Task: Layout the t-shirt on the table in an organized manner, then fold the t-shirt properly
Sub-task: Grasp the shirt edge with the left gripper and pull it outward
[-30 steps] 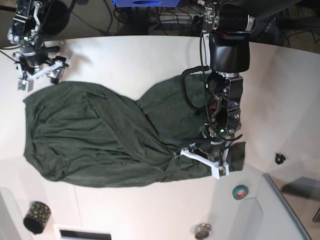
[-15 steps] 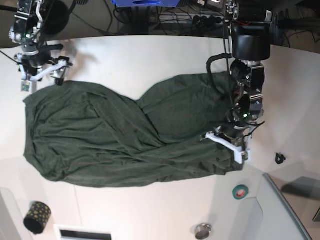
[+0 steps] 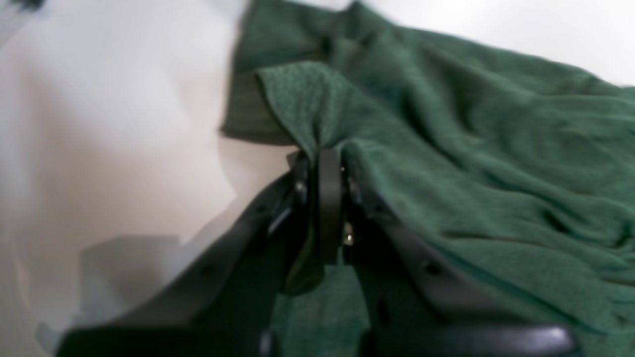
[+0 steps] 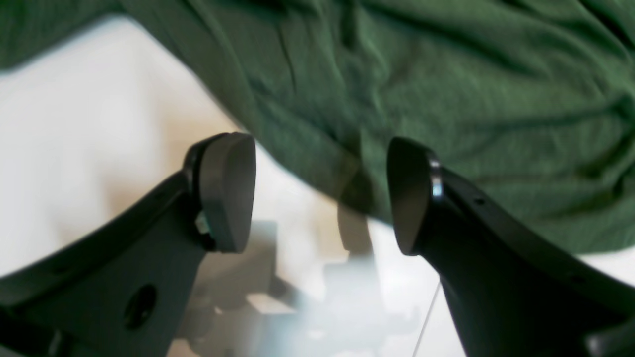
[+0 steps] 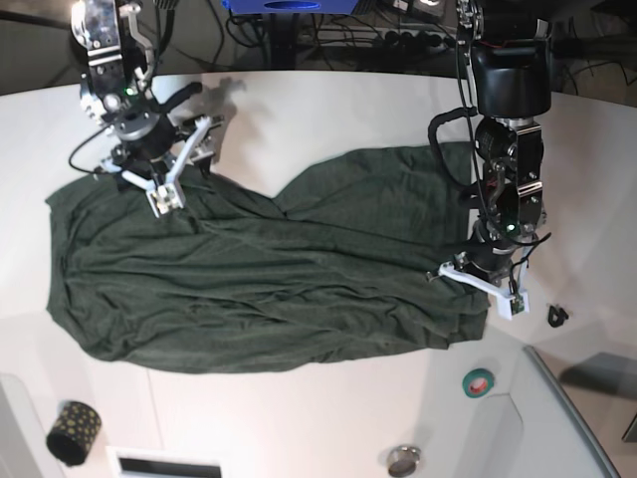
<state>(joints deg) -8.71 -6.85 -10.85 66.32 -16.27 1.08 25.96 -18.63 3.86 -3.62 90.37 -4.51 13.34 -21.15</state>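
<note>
T-shirt [image 5: 259,274], dark green, lying on the table [image 5: 328,110], is being dragged flatter rightward by the left gripper [image 3: 322,163] pinching its edge while the partly open, empty right gripper [image 5: 184,159] is shifting inward over the top hem.

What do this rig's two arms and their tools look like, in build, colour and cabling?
Both arms are black with exposed black cables looping alongside. The left arm has a bulky, boxy black upper housing. Each wrist shows a small green light. The left tool and right tool have white brackets, with dark rounded fingers seen from the wrist views.
</note>
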